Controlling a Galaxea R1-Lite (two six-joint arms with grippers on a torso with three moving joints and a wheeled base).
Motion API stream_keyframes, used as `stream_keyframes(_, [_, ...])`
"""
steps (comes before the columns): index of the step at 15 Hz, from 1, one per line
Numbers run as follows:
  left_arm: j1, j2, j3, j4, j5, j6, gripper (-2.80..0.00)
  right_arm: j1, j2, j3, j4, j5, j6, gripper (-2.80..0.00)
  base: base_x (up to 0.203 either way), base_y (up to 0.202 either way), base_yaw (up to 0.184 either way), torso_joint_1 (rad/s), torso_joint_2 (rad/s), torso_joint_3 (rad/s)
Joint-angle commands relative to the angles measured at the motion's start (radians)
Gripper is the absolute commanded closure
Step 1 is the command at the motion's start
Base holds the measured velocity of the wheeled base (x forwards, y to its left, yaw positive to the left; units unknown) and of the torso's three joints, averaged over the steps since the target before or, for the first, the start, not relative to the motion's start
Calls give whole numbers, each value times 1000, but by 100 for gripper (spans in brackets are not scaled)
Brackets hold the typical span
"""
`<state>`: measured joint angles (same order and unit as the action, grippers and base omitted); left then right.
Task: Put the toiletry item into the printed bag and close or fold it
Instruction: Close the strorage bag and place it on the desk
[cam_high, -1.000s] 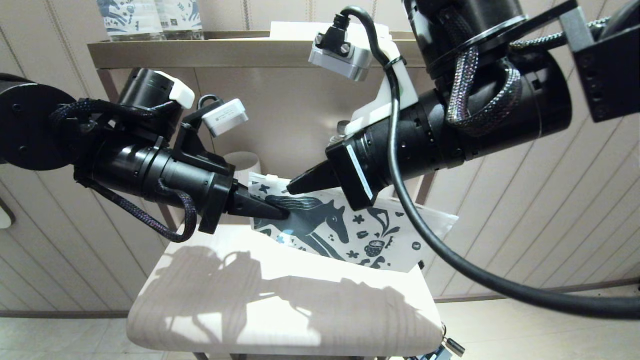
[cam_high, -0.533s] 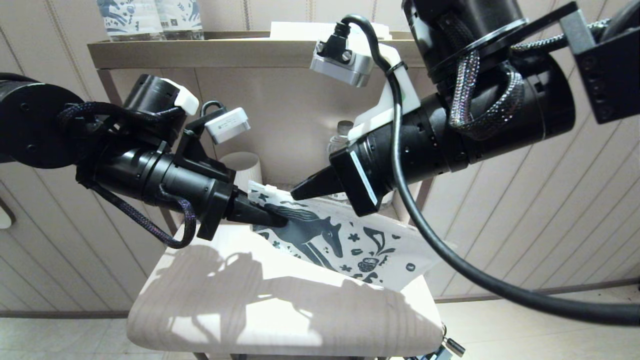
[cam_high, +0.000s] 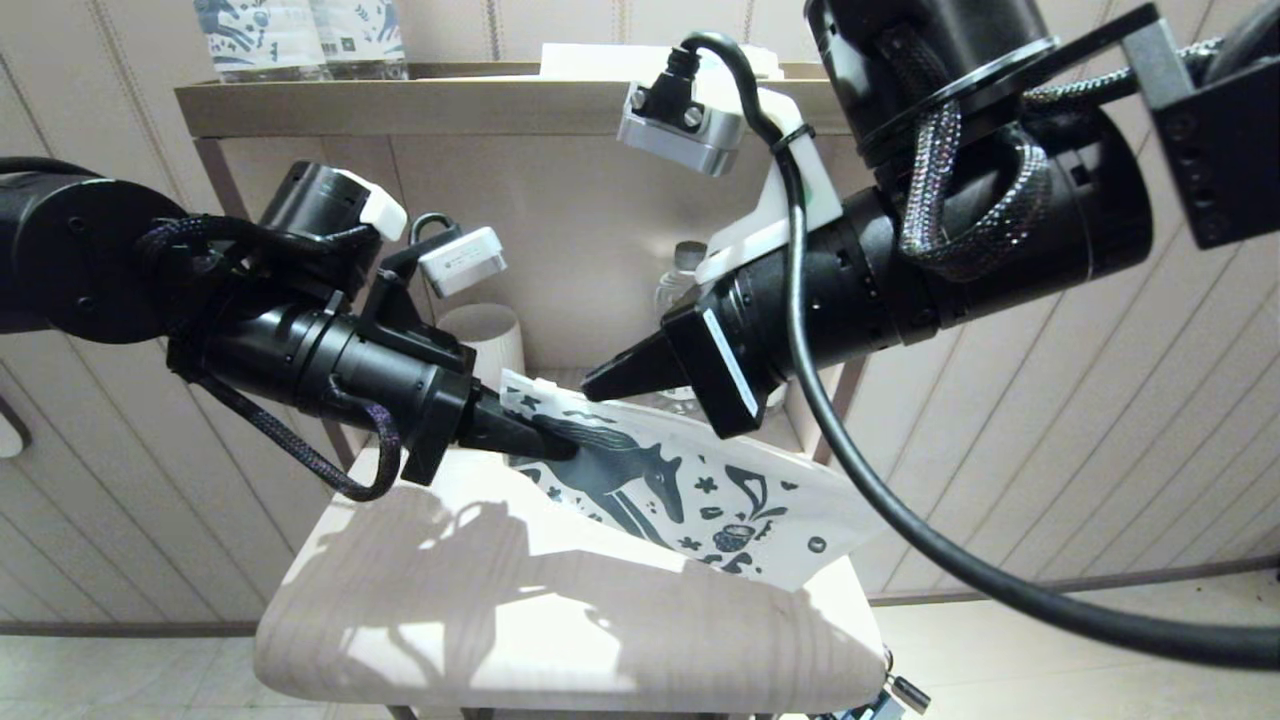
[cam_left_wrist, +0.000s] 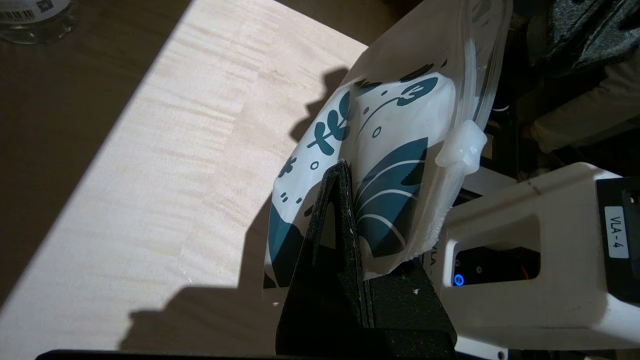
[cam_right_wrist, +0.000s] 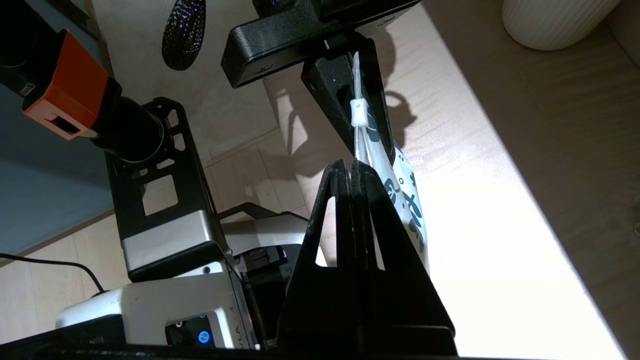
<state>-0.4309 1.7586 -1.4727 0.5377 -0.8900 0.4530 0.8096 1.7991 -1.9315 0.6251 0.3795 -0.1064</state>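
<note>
From the head camera we see the printed bag (cam_high: 690, 470), a flat, glossy, see-through whitish pouch with a dark blue horse and small doodles, held up over a pale wood-grain tabletop (cam_high: 560, 620). Its lower corner hangs just above the tabletop, and the sheet slopes down away from the left gripper. The left gripper (cam_high: 545, 440), matte black and wedge-shaped, has its fingers pressed together on the bag's left end, over the horse's hindquarters. The right gripper (cam_high: 605, 378) points its tapered black tip at the bag's top edge, close to the small white zip slider (cam_high: 545, 383). Behind the bag stand a ribbed white cup (cam_high: 487, 335) and a clear bottle (cam_high: 685, 265).

In the left wrist camera we see the left gripper (cam_left_wrist: 340, 172) closed flat on the bag (cam_left_wrist: 395, 135), its grainy black fingers pinching the film at a printed leaf. The chunky, translucent slider (cam_left_wrist: 462, 147) sits on the zip strip beside the fingers.

In the right wrist camera the right gripper (cam_right_wrist: 351, 169) has its two black fingers pressed together on the bag's thin top edge (cam_right_wrist: 372, 150). The slider (cam_right_wrist: 358, 112) lies on that edge between this gripper and the left one (cam_right_wrist: 350, 85). We cannot make out the comb in any view.
</note>
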Motion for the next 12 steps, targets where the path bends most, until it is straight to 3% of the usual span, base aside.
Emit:
stream_keyframes(1, [0, 3, 3, 2, -6, 3, 0, 0, -3, 0, 2, 3, -1, 0, 0, 0, 0, 0, 0, 0])
stream_keyframes(12, [0, -1, 5, 2, -7, 1, 0, 2, -1, 5, -34, -4, -35, 0, 0, 0, 0, 0, 0, 0])
